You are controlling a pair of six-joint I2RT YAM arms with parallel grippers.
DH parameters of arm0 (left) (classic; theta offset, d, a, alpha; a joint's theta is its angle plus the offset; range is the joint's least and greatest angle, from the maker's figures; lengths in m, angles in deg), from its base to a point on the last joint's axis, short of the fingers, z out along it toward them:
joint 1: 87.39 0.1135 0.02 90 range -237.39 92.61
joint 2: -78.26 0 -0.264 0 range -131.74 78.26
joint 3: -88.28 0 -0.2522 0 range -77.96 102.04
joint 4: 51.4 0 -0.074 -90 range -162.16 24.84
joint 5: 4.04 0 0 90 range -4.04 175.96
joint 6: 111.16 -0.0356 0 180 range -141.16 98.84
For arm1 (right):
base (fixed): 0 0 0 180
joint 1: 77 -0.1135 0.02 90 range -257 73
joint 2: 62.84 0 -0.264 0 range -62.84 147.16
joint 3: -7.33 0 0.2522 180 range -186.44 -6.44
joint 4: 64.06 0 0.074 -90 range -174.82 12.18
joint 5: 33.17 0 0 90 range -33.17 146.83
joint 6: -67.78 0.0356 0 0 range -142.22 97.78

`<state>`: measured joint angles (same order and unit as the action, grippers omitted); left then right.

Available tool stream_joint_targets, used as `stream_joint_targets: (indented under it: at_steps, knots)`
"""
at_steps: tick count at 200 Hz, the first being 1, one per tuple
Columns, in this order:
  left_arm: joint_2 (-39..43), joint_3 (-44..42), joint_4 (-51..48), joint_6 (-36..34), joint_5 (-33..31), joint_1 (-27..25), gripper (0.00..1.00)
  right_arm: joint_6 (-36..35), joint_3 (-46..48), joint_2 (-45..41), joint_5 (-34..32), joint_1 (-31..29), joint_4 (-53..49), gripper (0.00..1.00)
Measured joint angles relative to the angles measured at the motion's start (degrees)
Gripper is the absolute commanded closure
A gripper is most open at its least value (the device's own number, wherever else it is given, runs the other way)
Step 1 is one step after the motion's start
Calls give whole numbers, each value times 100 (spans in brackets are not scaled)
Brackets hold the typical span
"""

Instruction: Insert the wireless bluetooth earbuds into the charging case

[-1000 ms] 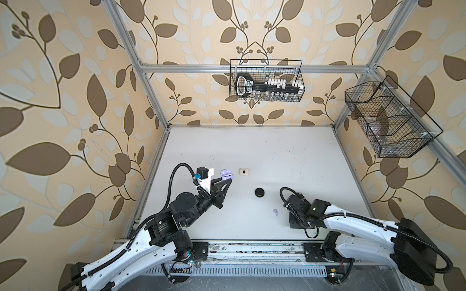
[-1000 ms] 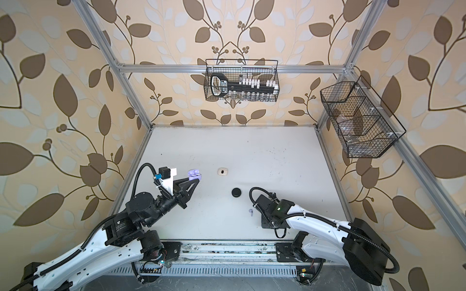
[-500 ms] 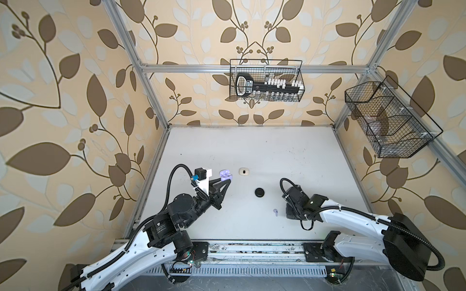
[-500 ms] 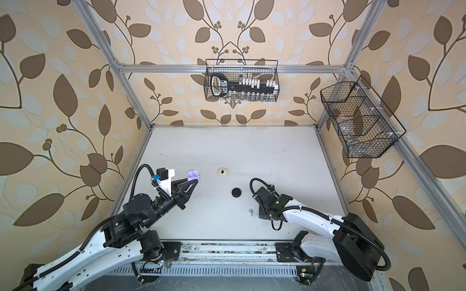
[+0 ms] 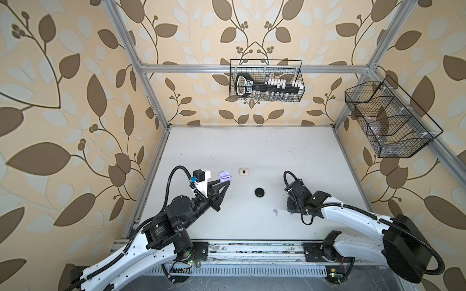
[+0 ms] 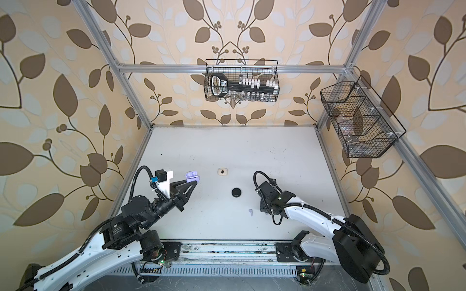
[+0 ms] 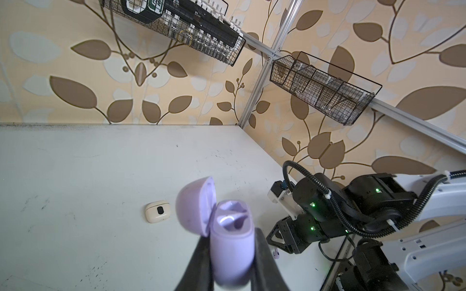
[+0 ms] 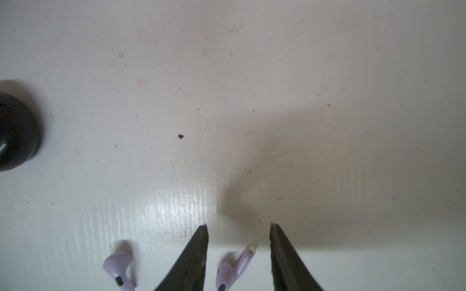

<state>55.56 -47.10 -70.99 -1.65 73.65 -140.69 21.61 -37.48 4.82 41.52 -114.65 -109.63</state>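
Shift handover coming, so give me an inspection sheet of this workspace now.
Surface: white table, scuffed, dark specks.
Job's things: lavender case, lid open, gripped by the left tool; one lavender earbud between the fingers of the right tool, second lavender earbud just outside them, both on the table.
Clutter: white case and black case, both shut, on the table.
Grippers: left tool shut on the lavender case; right tool open, low over the table.
Cables: black conduit loops on both arms, no snag seen.
Surroundings: wire baskets on leaf-patterned walls.
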Motion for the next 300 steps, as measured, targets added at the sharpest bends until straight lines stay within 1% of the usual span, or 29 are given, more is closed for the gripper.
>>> stream_joint_targets:
  at_steps: [36,53,75,139,196,213,231,246,258,267,285,300]
  knots:
    - [31,-4,2,2,31,0,100,-20,94,37,-11,118,-35,73]
    - [66,-22,0,2,33,0,100,-15,101,39,-46,-4,-160,72]
    - [114,-22,-4,2,33,0,100,4,98,39,-70,-190,-339,74]
    - [420,-31,-31,4,33,0,100,-11,11,240,-177,-293,-927,77]
    - [501,-33,-39,11,42,0,100,219,-118,251,-2,-940,-1095,77]
    - [533,-33,-42,13,57,0,100,299,-234,249,-17,-1012,-1128,76]
    - [535,-46,-31,4,155,0,100,361,-286,199,-72,-1014,-1174,73]
    - [529,-192,133,-125,376,0,100,437,-286,17,-90,-1025,-1241,65]
    - [479,-409,363,-291,748,0,100,463,-286,-192,-96,-1045,-1266,56]
    - [367,-588,562,-485,1110,0,100,516,-286,-393,-96,-1071,-1257,51]
    - [24,-938,1027,-879,1965,0,100,579,-284,-793,-81,-1117,-1141,49]
    - [-302,-1152,1333,-1128,2406,-2,100,627,-254,-992,-76,-1106,-931,49]
